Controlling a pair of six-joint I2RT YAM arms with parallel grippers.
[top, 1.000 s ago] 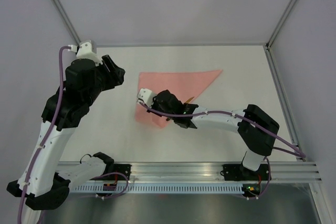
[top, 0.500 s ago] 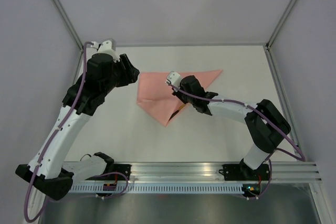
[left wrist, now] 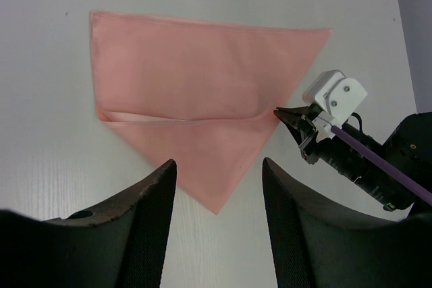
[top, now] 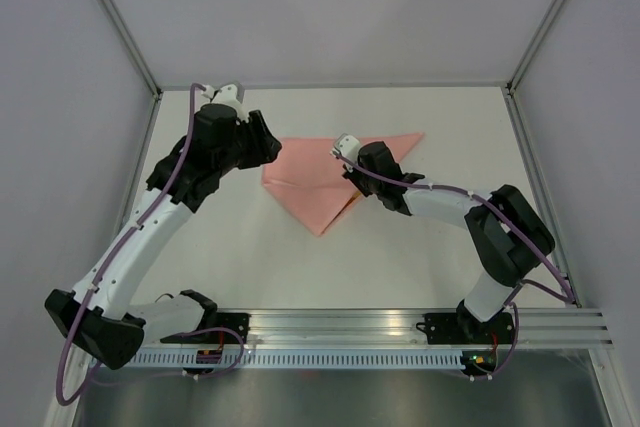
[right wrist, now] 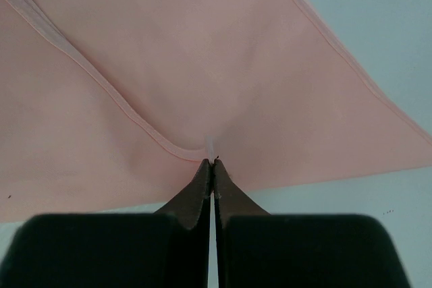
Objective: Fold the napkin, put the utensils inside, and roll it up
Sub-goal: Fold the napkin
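In the top view's left centre, the left gripper (top: 270,147) hovers just beside the napkin's upper left corner, its fingers spread apart with nothing between them. The napkin (top: 315,187), folded into a four-sided shape, lies flat at the centre of the frame. On its right side, the right gripper (right wrist: 212,162) is pinched together on the napkin's hem.

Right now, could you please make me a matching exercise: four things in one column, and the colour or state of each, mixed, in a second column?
Things:
1. napkin
2. left gripper
3. right gripper
4. table

Colour or state:
A. white
B. shut, pinching the cloth's edge
C. pink, folded
D. open, holding nothing

Pairs: 1-C, 2-D, 3-B, 4-A
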